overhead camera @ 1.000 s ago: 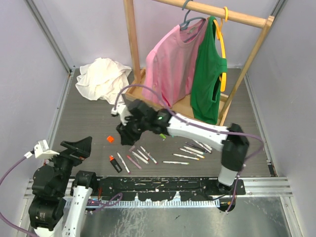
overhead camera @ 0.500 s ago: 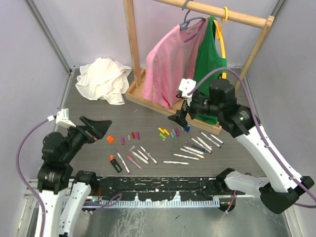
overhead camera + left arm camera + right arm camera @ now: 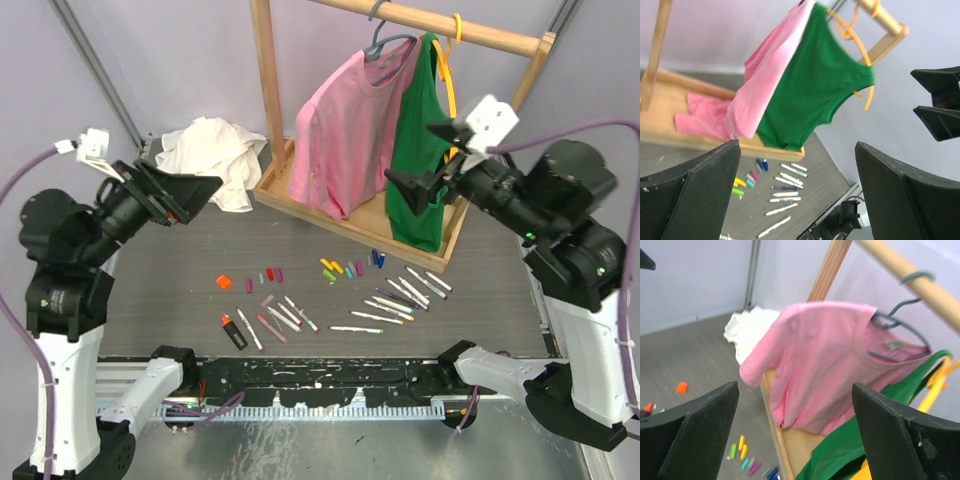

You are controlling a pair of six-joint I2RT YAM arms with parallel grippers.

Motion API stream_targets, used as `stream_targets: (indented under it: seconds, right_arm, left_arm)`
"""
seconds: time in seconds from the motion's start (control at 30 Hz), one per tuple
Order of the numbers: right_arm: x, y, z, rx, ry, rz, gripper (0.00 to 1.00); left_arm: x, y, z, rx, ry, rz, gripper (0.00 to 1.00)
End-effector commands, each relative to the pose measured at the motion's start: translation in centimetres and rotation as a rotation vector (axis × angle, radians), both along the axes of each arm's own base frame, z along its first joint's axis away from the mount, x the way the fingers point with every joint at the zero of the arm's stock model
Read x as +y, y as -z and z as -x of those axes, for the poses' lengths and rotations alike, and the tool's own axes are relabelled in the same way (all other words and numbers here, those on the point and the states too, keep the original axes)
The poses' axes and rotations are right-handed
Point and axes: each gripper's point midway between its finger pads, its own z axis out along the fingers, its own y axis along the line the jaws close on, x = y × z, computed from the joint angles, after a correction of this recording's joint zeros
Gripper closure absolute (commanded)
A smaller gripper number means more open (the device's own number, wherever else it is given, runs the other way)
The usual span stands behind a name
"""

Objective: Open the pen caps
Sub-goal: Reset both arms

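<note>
1. The pen caps (image 3: pixel 340 268) are seen lying loose in a broken row across the middle of the table (image 3: pixel 160 270). A lone orange cap (image 3: pixel 223 282) lies nearest the left edge, then a small cluster, then a larger one toward the right edge.
2. The pens (image 3: pixel 390 300) are spread between that row and the near edge in two loose fans. A stubbier black marker (image 3: pixel 234 333) with an orange end lies at the left of them. Whether any barrel carries a cap cannot be told at this size.
3. The left arm (image 3: pixel 75 235) and the right arm (image 3: pixel 570 190) are held high above the table, well apart from the pens. On both, the jaws are spread wide with nothing between them, as each wrist view shows.
4. The caps are judged light, stiff and smooth. One pushed from a single side would likely skid or roll, so it is best squeezed squarely across its short sides.
5. A pen is judged slim, rigid and prone to rolling. The barrel is best pinned near mid-length by one pair of jaws and the cap taken by the other, then drawn straight along the barrel — a sideways tug could flick either part away.
6. With so many caps lying free, the task is judged largely done.
</note>
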Motion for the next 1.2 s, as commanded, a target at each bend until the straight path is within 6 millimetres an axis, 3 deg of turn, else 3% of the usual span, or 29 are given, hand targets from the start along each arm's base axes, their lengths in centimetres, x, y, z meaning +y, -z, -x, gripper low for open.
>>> stream_targets:
  seconds: [0.0,0.2,0.37,0.73,1.17]
  right_arm:
    - [-2.4,-4.6,1.1,-0.052,0.088,-0.125,0.0]
    - [-5.6,-9.2,2.1,-0.088,0.219,-0.318,0.0]
    - [-7.6,-11.0,3.0,-0.11,0.281,-0.404,0.0]
    - [-8.4,-10.6,2.7,-0.118,0.322,-0.386,0.0]
    - [-8.5,-9.9,2.2,-0.112,0.339,-0.357,0.0]
  left_arm:
    - [-0.3,-4.8,2.2,-0.132,0.049,-0.04,0.02]
    - [-0.3,-8.3,3.8,-0.209,0.057,-0.027,0.02]
    - [-0.2,-9.4,4.7,-0.238,0.061,-0.028,0.02]
    - [-0.4,-8.5,5.0,-0.239,0.077,-0.025,0.02]
    - [-0.5,-6.3,3.4,-0.218,0.072,-0.051,0.02]
